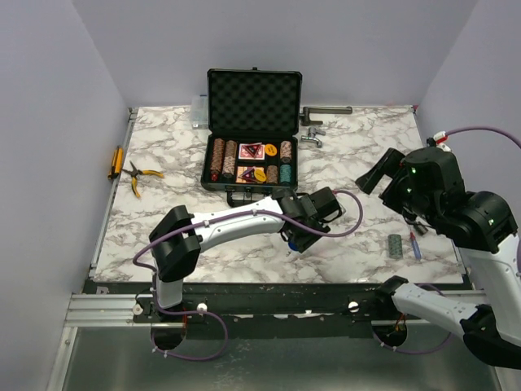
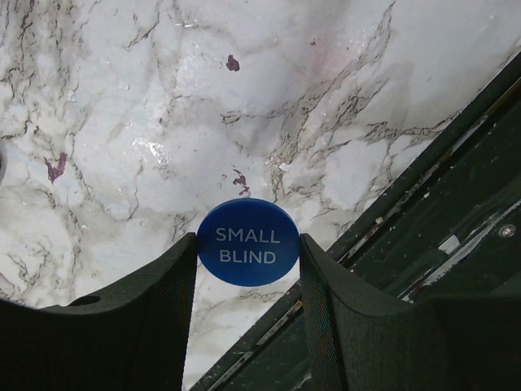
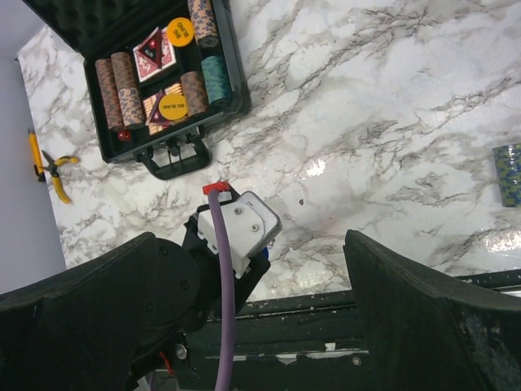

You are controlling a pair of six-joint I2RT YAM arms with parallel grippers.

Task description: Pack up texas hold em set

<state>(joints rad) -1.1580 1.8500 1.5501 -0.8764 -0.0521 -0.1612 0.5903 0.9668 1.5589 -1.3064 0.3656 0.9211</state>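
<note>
**A:** At the near edge of the white marbled table, the left tool is clamped on the flat round blue plastic "SMALL BLIND" disc, gripping it by the rim only.

**B:** It's thin, with a slick edge. I'd worry it squirts out and rolls over the dark metal rail.

**A:** Its home, the black hard case with the egg-crate foam lid, stands open close by. The slots are crowded with ridged brown chip stacks, so a tilted drop could jam.

**B:** And the right tool?

**A:** Spread wide and empty. A short teal chip stack lies loose near it.
</note>
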